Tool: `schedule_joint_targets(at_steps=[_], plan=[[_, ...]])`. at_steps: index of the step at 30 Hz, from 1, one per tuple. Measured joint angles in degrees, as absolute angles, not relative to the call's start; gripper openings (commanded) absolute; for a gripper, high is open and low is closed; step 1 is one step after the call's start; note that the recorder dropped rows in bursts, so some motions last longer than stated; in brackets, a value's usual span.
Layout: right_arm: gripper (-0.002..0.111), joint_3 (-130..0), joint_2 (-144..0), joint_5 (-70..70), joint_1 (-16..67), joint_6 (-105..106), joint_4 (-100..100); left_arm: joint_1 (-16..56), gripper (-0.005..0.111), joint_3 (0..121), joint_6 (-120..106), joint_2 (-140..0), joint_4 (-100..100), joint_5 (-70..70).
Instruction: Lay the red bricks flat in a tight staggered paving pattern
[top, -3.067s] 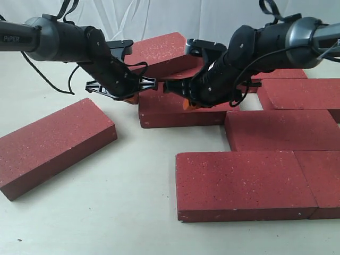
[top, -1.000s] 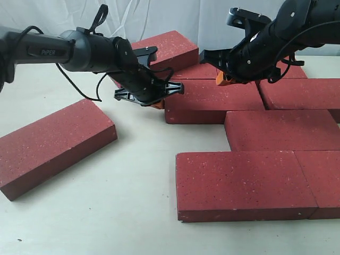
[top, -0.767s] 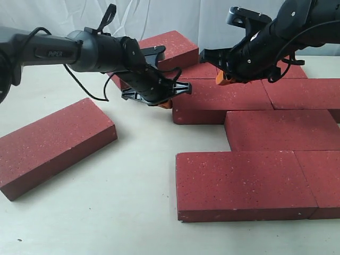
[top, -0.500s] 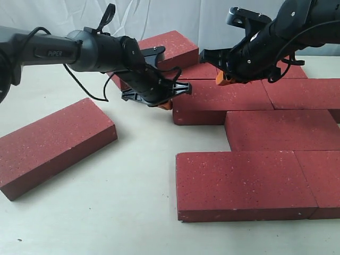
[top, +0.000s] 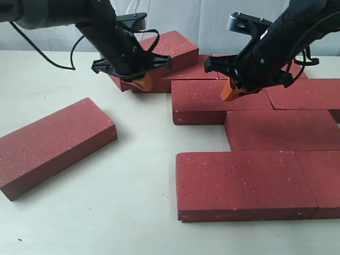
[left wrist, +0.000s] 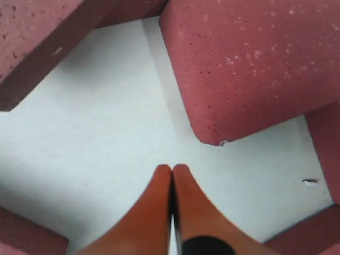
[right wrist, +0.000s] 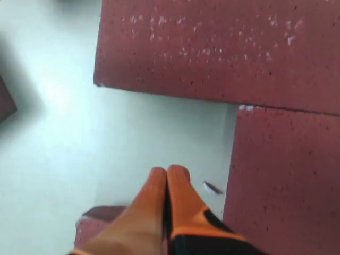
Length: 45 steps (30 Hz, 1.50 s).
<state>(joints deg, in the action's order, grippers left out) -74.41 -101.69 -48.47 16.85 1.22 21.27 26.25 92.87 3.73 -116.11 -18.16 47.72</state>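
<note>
Exterior view, hidden: both arms cover parts of the rear red bricks (top: 171, 47), so their number there is unclear. The bricks farthest out past the right pincer are cut off by the frame edge.
Exterior view, left pincer (top: 142, 84): the orange tips are pressed together and hold nothing. It hangs just in front of a rear brick that rests on others.
Exterior view, right pincer (top: 232, 91): the tips are together and empty, over the middle of a flat brick. They do not touch it.
Exterior view, axes: the bricks under and in front of the right pincer lie flat, with long axes across the view and rows offset. A lone brick (top: 53, 143), well apart from the left pincer, lies flat and diagonal.
Exterior view, setting: a pale matte table (top: 122, 212), with white cloth (top: 202, 16) behind.
Left wrist view: the tips are closed and empty. A rounded brick corner (left wrist: 212, 135) lies just ahead of them, with bare table between. Other bricks are cropped at the edges.
Right wrist view: the tips are closed and empty over the table. One brick lies ahead and another beside them, with no gap between the two. A dark blur at the frame edge is unreadable.
</note>
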Motion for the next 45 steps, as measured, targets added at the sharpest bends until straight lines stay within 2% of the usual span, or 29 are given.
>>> schedule_joint_targets(at_steps=[6, 14, 18, 22, 29, 45], plan=[[-0.001, -68.62, -94.52, -54.62, 18.16, 1.75, 18.35, 26.25, 0.0, 86.93, 3.73, -105.25, -13.38, 51.27], [-0.001, -57.03, -83.11, -55.72, 18.48, 1.75, 13.97, 26.25, 0.0, 68.96, 7.62, -87.13, -6.43, 48.13], [-0.001, -52.34, -82.34, -53.63, 18.48, 2.36, 10.14, 24.08, 0.0, 62.66, 13.64, -83.69, 0.0, 46.79], [-0.001, -49.16, -82.34, -48.49, 18.48, 2.51, 10.63, 18.37, 0.0, 58.67, 14.01, -83.45, 0.0, 46.63], [-0.001, -48.98, -82.34, -46.19, 18.48, 6.05, 14.74, 12.92, 0.0, 54.93, 10.1, -83.46, 0.0, 45.84], [-0.001, -48.98, -82.34, -45.02, 18.48, 9.94, 19.73, 12.5, 0.0, 52.3, 7.11, -90.6, -1.15, 33.69]])
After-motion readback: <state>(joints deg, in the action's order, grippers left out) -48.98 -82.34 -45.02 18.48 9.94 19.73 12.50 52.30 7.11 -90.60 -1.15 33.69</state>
